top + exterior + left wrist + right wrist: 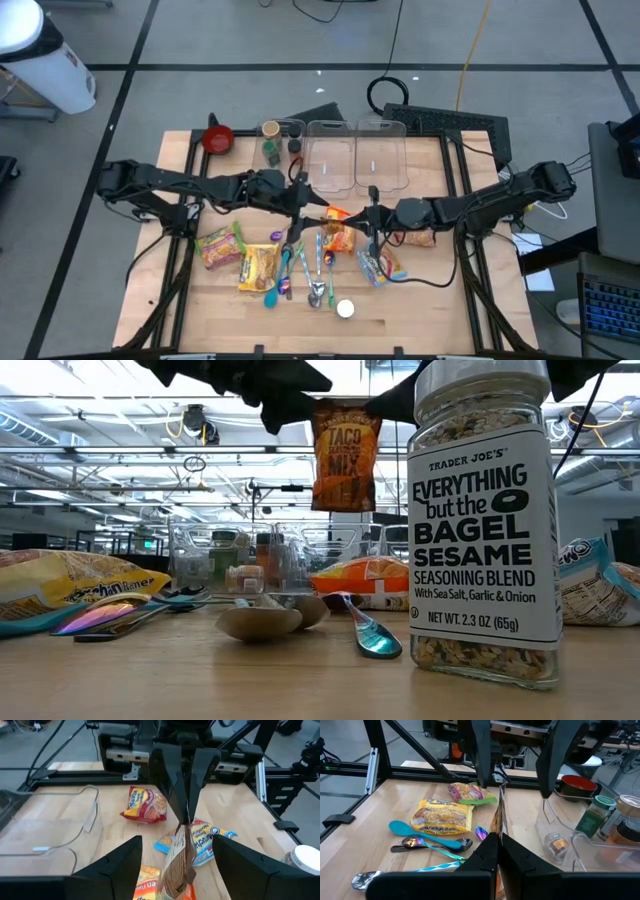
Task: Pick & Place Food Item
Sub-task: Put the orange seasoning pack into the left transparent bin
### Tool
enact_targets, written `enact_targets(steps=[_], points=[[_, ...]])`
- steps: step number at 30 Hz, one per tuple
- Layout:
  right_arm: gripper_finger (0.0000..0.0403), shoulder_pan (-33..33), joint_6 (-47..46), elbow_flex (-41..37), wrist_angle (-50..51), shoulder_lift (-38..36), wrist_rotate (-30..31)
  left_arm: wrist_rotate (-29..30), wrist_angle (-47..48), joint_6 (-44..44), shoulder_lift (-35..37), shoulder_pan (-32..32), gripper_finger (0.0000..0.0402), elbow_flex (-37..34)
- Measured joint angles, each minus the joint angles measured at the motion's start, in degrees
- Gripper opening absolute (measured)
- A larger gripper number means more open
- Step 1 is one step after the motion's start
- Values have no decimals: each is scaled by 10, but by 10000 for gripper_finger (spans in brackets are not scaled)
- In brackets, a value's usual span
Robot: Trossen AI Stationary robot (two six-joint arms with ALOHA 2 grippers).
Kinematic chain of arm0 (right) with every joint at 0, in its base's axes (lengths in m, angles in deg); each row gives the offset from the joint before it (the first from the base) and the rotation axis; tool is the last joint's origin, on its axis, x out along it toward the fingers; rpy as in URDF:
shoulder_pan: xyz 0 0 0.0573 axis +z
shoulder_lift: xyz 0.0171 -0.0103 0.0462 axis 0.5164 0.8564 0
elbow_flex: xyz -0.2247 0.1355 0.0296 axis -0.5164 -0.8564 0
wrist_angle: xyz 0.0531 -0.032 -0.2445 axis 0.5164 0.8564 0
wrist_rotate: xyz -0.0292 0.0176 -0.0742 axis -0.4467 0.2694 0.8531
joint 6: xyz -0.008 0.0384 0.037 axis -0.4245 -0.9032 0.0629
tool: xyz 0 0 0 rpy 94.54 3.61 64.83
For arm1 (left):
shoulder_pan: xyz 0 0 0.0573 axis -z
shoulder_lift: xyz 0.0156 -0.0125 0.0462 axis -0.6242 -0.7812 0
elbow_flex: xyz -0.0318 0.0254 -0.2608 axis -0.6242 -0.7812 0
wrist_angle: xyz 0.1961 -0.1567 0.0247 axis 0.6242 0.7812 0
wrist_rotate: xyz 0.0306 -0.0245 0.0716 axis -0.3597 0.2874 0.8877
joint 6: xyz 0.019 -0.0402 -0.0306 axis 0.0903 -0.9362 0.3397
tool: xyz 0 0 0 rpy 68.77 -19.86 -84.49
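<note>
Hanging limp above the tabletop's middle, the light, crinkly taco mix packet (345, 452) is pinched at its top edge by the right gripper (497, 840), while the left gripper (175, 865) stands apart around it.

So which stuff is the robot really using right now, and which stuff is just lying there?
Being used:
- taco mix packet, held up in the air
- right gripper, shut on the packet's top edge
- left gripper, open on either side of the packet

Just lying there:
- spoons
- ramen packs
- seasoning jar
- red bowl
- clear bins
</note>
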Motion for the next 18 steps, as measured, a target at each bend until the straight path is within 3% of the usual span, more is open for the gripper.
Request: enact_targets(steps=[5,18], points=[[0,0,9,0,-1,0,0,-25,4,-7,-8,0,222,0],[0,0,13,0,-9,0,-2,-25,-16,-2,-25,0,182,0]])
